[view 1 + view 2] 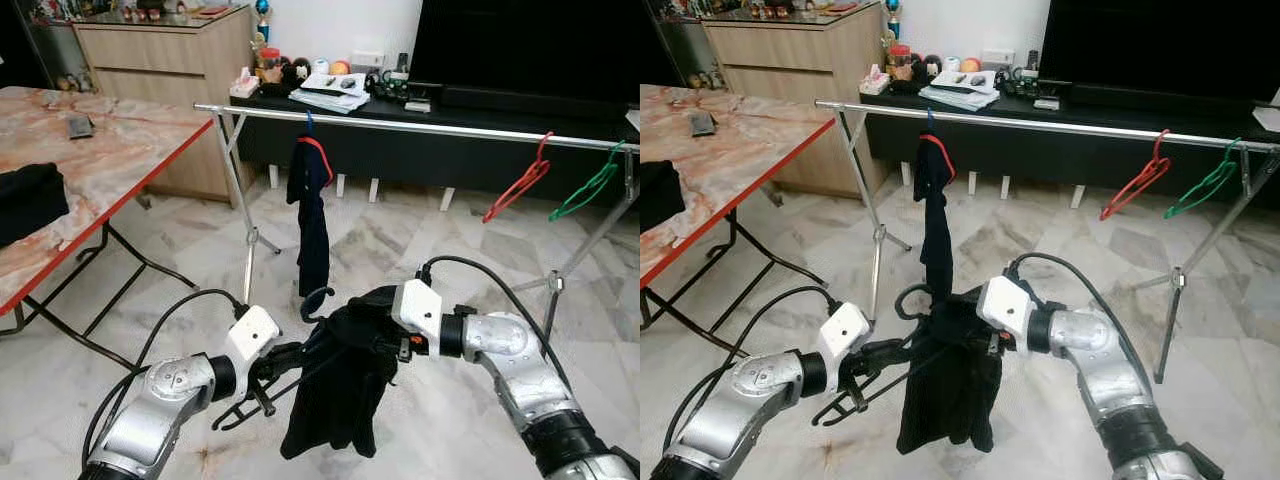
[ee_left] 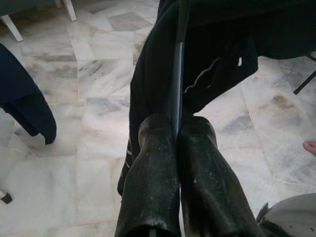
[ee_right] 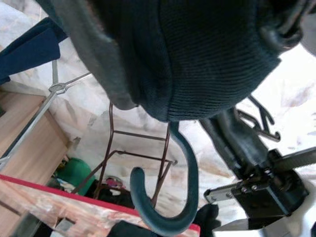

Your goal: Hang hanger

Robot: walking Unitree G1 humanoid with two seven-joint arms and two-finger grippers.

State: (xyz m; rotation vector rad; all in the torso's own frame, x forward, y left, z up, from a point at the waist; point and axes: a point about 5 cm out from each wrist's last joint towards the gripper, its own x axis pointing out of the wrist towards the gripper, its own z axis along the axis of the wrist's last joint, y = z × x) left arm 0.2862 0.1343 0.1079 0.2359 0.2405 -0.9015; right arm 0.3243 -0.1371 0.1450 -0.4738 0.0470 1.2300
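A dark hanger with its hook point(image 1: 315, 300) pointing up carries a black garment point(image 1: 335, 405), held low in front of me over the floor. My left gripper point(image 1: 290, 358) is shut on the hanger's thin bar point(image 2: 178, 74) at the garment's left side. From the right, my right gripper point(image 1: 385, 345) reaches into the garment's top beside the hook point(image 3: 173, 197), shut on the hanger through the cloth, which mostly buries its fingers. The metal clothes rail point(image 1: 430, 127) runs across ahead, well above the hook.
On the rail hang a dark blue garment point(image 1: 312, 210) at the left, and a red hanger point(image 1: 518, 185) and a green hanger point(image 1: 588, 188) at the right. A marble-top table point(image 1: 90, 170) stands to the left, a TV console point(image 1: 470, 150) behind the rail.
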